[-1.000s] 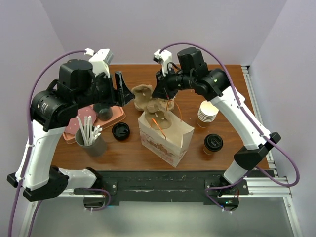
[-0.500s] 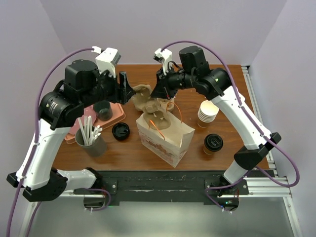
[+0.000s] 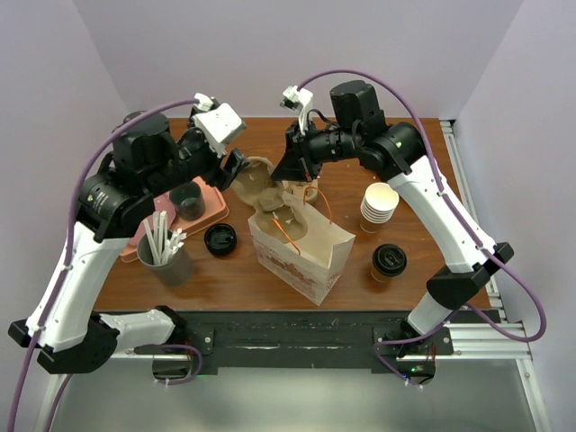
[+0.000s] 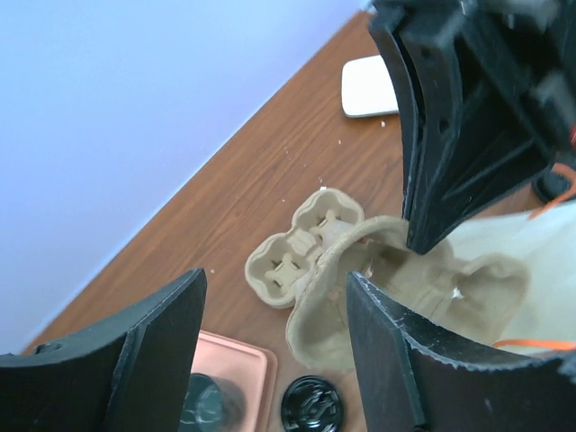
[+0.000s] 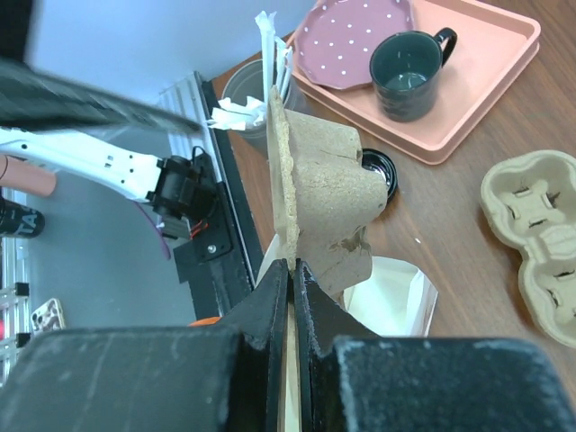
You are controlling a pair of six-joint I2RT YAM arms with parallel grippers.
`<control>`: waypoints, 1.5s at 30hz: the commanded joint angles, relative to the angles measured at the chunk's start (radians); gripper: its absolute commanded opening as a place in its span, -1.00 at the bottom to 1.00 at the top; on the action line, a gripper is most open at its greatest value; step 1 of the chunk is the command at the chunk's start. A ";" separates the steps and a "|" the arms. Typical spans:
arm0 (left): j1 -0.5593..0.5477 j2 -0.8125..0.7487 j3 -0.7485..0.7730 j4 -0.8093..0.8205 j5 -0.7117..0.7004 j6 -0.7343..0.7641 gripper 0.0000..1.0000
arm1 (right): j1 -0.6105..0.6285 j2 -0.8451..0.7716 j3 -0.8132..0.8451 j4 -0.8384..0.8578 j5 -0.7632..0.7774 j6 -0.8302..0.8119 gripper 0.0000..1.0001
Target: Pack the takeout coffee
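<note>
You had right jaws clamped on the carrier [image 5: 322,193] rim over the bag [image 3: 310,261]; left jaws apart, behind-left of bag. Coffee [image 3: 389,260] sat right of bag. Thin pinch: carrier could've slipped or tipped the bag.

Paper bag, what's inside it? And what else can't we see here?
- Inside of the paper bag: top view, the cup carrier held by the right gripper covers much of its mouth.
- Takeout coffee: top view, its lid hides whether it is full.
- Mug: left wrist view, partly behind the left gripper and cut by the bottom edge.
</note>
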 commanded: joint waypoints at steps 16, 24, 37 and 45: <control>-0.001 0.008 -0.072 -0.035 0.103 0.187 0.34 | -0.010 -0.011 0.043 0.046 -0.077 0.013 -1.00; -0.001 0.008 -0.103 -0.010 0.074 0.172 0.12 | -0.010 -0.011 0.038 0.056 -0.084 0.019 -1.00; -0.003 -0.005 -0.113 0.054 0.079 0.137 -0.52 | -0.022 -0.020 0.027 0.067 -0.094 0.050 -0.97; -0.001 -0.011 -0.106 0.050 0.143 0.060 -0.62 | -0.074 -0.050 0.015 0.139 -0.107 0.178 -0.61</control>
